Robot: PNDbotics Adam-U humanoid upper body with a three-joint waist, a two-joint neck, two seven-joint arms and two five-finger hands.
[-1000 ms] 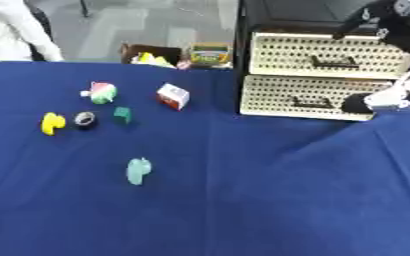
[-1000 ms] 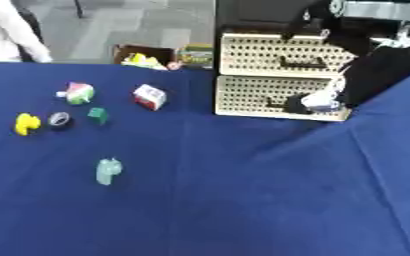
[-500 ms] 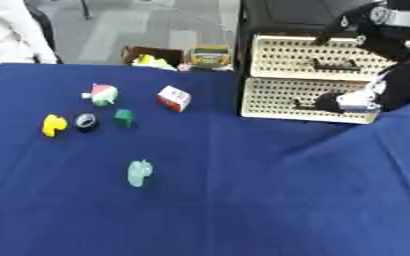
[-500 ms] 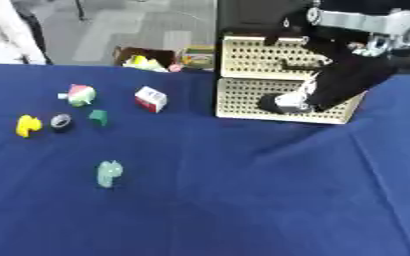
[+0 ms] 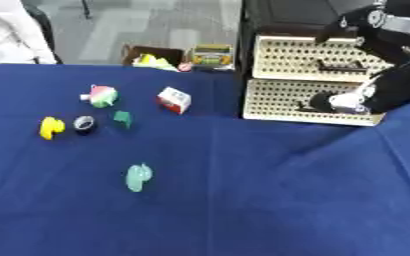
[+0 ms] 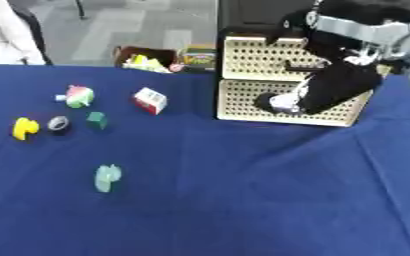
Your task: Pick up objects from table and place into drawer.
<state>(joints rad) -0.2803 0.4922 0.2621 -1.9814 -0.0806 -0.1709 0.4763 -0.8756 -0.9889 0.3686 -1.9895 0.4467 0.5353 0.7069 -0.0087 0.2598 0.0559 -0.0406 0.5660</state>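
On the blue table (image 5: 243, 200) lie a yellow duck (image 5: 49, 127), a grey ring (image 5: 84, 124), a small dark green block (image 5: 122, 118), a green and red ball (image 5: 101, 95), a white and red cube (image 5: 174, 99) and a pale teal object (image 5: 138, 177). A cream perforated drawer unit (image 5: 287, 60) stands at the back right with both drawers closed. My right hand (image 6: 283, 102) is against the front of the lower drawer (image 5: 274, 102), near its middle, and the black arm crosses the upper drawer. My left hand is out of sight.
Behind the table's far edge sit a cardboard box (image 5: 154, 54) with yellow items and a small yellow box (image 5: 210, 54). A person in white (image 5: 7, 35) stands at the top left corner. The blue cloth rises in a fold at the right (image 5: 401, 130).
My right hand has slid left along the front of the lower drawer. The objects on the table have not moved.
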